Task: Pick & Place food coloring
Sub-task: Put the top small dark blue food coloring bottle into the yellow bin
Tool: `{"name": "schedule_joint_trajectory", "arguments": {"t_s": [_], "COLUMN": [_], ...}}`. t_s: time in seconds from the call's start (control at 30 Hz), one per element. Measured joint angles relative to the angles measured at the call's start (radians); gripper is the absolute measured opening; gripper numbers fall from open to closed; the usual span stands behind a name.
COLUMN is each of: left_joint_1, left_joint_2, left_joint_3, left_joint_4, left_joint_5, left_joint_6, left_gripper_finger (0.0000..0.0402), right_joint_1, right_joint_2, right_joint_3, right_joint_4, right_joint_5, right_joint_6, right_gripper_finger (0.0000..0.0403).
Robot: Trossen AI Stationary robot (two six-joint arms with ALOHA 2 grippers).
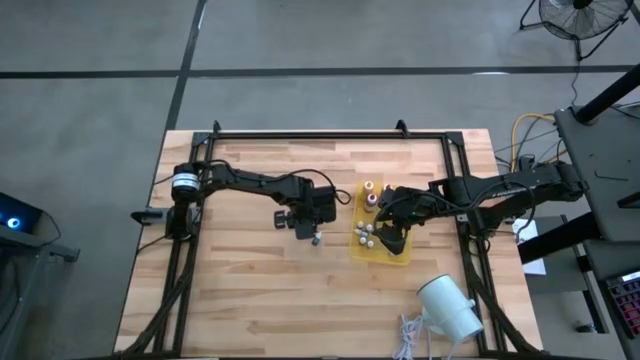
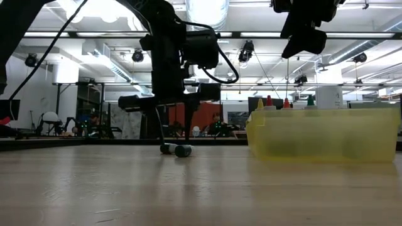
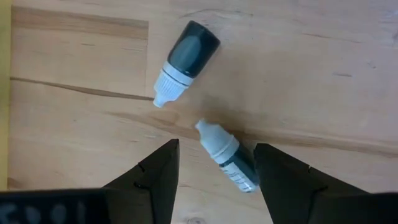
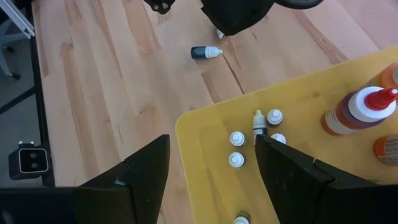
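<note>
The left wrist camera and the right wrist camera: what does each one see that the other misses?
Only the left wrist view shows two small dark bottles with white caps lying on the wooden table: one farther off, one between the open left tool.

Only the right wrist view shows the inside of the yellow tray, white-capped vials standing in it, a red-tipped bottle, and the open right tool above the tray's edge.

Both show the tabletop, and one lying dark bottle also appears in the right wrist view.

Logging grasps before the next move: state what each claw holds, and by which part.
Nothing is held. The left claw hangs open over two dark vials lying on the table; the right claw is open above the yellow tray.
</note>
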Motion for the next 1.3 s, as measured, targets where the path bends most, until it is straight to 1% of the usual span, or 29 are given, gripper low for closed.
{"name": "schedule_joint_trajectory", "arguments": {"t_s": [0.1, 0.43, 0.6, 0.7, 0.9, 1.3], "left_joint_1": [-0.004, -0.005, -0.006, -0.007, -0.017, -0.019], "left_joint_2": [0.000, -0.003, -0.003, -0.004, -0.004, -0.004], "left_joint_3": [0.004, 0.028, 0.043, 0.056, 0.050, 0.050], "left_joint_4": [0.000, 0.004, 0.003, -0.017, -0.092, -0.086], "left_joint_5": [0.000, 0.000, -0.042, -0.043, -0.027, -0.025], "left_joint_6": [-0.017, -0.213, -0.454, -0.570, -0.631, -0.795], "left_gripper_finger": [0.0178, 0.0178, 0.0178, 0.0178, 0.0178, 0.0178], "right_joint_1": [0.000, 0.000, 0.000, 0.000, 0.000, 0.000], "right_joint_2": [0.000, 0.000, 0.000, 0.000, 0.000, 0.000], "right_joint_3": [0.000, 0.000, 0.000, 0.000, 0.000, 0.000], "right_joint_4": [0.000, 0.000, -0.003, -0.006, -0.007, -0.007], "right_joint_5": [0.000, 0.001, 0.002, 0.004, 0.010, 0.011], "right_joint_6": [0.000, -0.011, -0.019, -0.039, -0.055, -0.060], "right_gripper_finger": [0.0226, 0.0226, 0.0226, 0.0226, 0.0226, 0.0226]}}
